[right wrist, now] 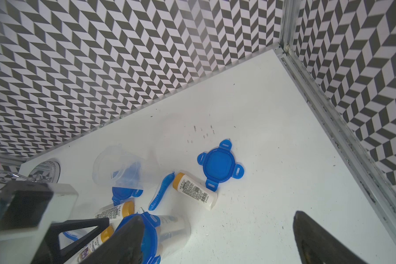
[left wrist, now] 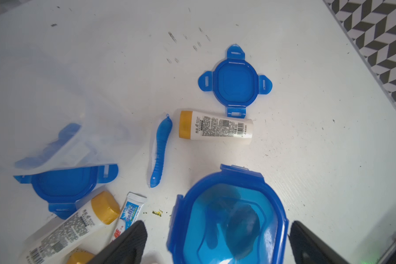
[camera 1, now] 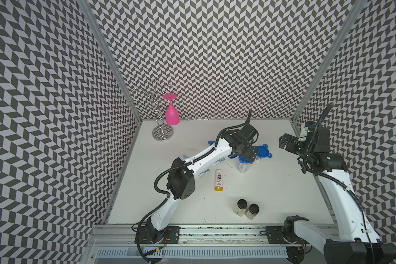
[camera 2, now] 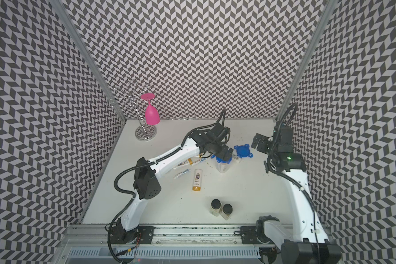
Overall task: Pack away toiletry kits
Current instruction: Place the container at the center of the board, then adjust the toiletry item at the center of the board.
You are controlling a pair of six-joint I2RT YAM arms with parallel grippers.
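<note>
A clear tub with its blue lid on stands upright mid-table. My left gripper hangs just over it, open, one finger either side of the lid with gaps. My right gripper is open and empty over bare table to the right. Loose items lie around the tub: a blue lid, a gold-capped white bottle, a blue toothbrush, a toothpaste tube, another bottle and an empty clear tub on its side.
Two black-capped jars stand near the front edge. A pink wine glass hangs on a wire rack at the back left corner. A second loose blue lid lies under the left arm. Patterned walls close three sides.
</note>
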